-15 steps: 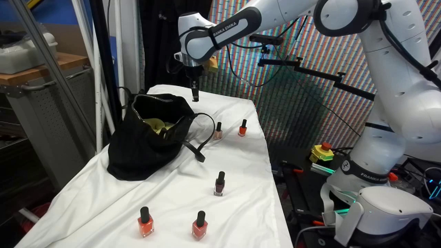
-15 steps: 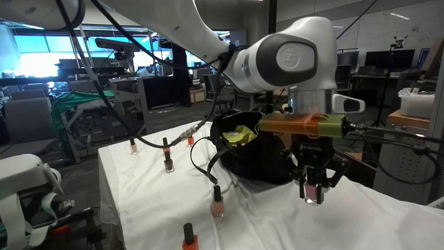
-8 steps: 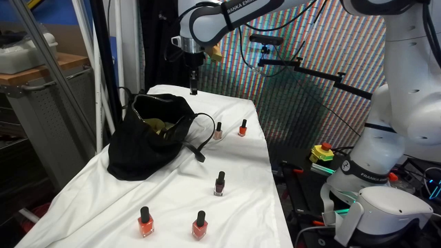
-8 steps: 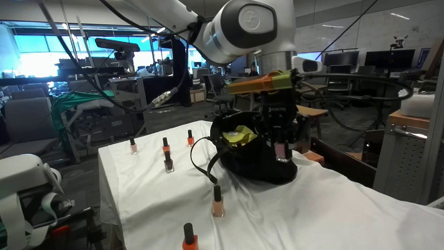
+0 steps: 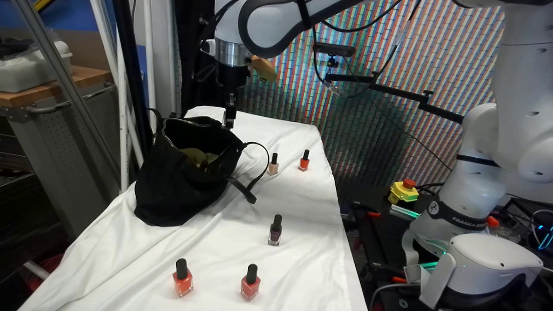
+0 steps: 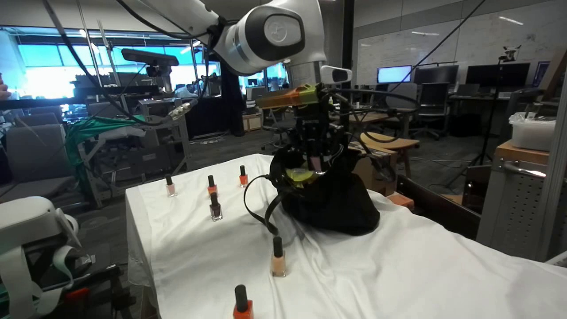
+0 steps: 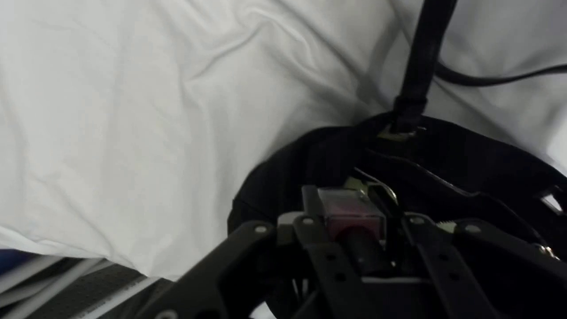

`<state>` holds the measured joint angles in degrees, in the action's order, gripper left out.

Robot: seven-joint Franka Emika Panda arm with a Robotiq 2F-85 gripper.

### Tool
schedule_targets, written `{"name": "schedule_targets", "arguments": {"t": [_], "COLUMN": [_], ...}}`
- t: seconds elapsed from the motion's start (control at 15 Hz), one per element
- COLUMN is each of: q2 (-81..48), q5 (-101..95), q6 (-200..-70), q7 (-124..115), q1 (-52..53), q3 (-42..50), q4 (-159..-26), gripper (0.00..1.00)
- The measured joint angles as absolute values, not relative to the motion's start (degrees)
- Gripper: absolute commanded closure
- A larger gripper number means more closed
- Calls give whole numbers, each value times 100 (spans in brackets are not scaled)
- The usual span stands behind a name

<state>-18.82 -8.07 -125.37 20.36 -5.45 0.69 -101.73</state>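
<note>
A rumpled white tablecloth (image 6: 421,270) spreads widest of all. The robot arm (image 6: 266,33) reaches out above it, its wrist turned down. Under the wrist stands a black bag (image 6: 332,212), its mouth gaping.

The gripper (image 7: 347,199) hangs at that mouth, pointing downward; in an exterior view its tips overlap the rim, and I cannot tell whether they dip below it. Its two fingers (image 7: 328,266) are drawn in, parted only by the width of what they grip. A crumpled yellow cloth (image 6: 299,176) shows inside the bag, and a strap (image 5: 244,190) droops onto the tablecloth.

A small pink bottle (image 7: 352,212) is what the gripper has hold of: it sits between the fingers, its glass clasped from both sides, its black cap (image 7: 363,257) towards the palm and its base pointing down, about level with the fingertips. Well apart from the gripper, similar bottles stand upright on the tablecloth, among them a beige bottle (image 5: 273,168) near the strap, a red bottle (image 5: 303,164) and a dark bottle (image 5: 275,233).
</note>
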Motion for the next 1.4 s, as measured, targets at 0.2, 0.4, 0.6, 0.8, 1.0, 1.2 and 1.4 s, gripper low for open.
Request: {"name": "schedule_targets", "arguments": {"t": [0.2, 0.4, 0.6, 0.8, 1.0, 1.2, 1.4], "q2": [-1912, -2019, -2117, -2112, -2027, -1863, -1610], "q5": [-455, -287, -281, -281, -281, -281, -288], "q6": [-13216, -13886, -14233, -14263, -14259, -14236, -14017], "q7": [1967, 1855, 1786, 1789, 1807, 1815, 1814], "q1": [-485, -469, -478, -479, -477, -480, -497], "q3": [-72, -116, -115, -116, -122, -121, -65], "q4": [-10347, -10444, -10471, -10509, -10602, -10762, -10989], "gripper": [85, 85, 35, 21, 2, 0, 0]}}
